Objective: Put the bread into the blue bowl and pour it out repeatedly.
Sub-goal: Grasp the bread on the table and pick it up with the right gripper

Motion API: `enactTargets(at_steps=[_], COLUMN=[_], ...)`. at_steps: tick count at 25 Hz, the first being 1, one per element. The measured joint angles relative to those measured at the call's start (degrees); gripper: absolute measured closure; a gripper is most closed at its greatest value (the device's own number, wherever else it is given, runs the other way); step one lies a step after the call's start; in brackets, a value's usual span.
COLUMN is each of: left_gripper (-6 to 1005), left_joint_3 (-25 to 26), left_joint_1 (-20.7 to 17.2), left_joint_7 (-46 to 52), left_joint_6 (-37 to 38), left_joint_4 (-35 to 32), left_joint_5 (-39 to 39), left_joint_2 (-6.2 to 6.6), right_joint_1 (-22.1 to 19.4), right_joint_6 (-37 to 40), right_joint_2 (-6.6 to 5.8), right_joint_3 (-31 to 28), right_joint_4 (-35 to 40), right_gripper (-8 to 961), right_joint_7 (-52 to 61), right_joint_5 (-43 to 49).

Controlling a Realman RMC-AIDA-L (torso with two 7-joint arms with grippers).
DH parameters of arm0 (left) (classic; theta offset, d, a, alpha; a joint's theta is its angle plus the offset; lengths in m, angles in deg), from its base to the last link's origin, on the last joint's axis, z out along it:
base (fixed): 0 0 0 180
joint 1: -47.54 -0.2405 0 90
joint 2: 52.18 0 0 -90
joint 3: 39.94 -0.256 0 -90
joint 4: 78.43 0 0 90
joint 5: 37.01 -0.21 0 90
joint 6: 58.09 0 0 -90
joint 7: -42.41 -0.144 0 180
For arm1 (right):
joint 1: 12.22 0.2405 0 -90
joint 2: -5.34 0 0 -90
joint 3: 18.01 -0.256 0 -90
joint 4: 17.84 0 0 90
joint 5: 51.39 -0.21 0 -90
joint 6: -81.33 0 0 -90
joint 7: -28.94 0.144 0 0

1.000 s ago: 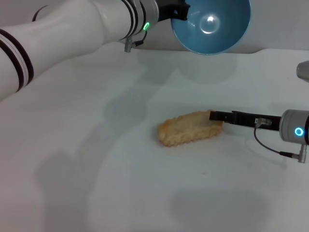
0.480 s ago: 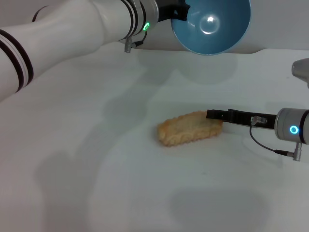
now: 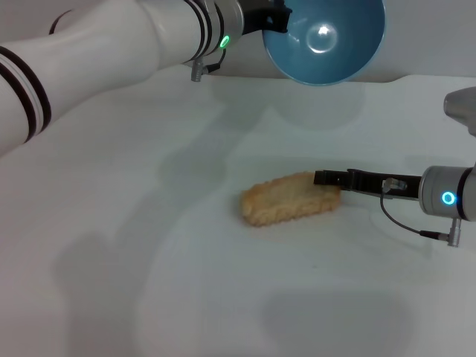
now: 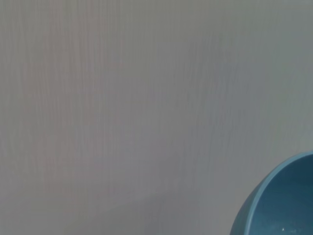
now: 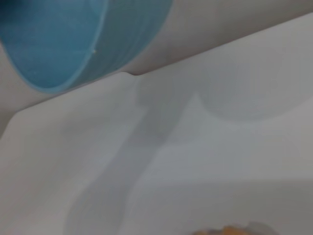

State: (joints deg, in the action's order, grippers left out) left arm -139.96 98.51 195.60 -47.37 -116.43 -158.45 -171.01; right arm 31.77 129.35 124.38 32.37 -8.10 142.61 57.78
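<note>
The bread point(image 3: 290, 198) lies flat on the table point(image 3: 149, 260), long axis running left-right, its right end at the right gripper point(image 3: 321, 178) (whether it grips, I cannot tell). The left gripper point(image 3: 277, 16) holds the blue bowl point(image 3: 325, 37) raised, tipped, well apart; both wrist views show the bowl's outer wall

— What is sitting on the white table point(image 3: 186, 297)?
— The bread point(image 3: 288, 198) is lying flat on it, its near end touching the tip of the right gripper point(image 3: 321, 178), reaching in low.
</note>
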Motion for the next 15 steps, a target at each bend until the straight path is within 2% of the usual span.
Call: enactTargets(at_steps=[15], left_gripper=[1002], left_joint_3=[0.00], left_joint_1=[-0.10], left_joint_7=[0.00], left_joint_6=[-0.66], left_joint_4=[0.41], left_joint_5=[0.50], left_joint_2=[0.15], right_joint_1=[-0.15], right_joint_6=[-0.42], right_joint_2=[-0.04], right_joint_3=[1.67], right_joint_4=[0.48], right_gripper=[470], right_joint_7=[0.86], right_joint_5=[0.00])
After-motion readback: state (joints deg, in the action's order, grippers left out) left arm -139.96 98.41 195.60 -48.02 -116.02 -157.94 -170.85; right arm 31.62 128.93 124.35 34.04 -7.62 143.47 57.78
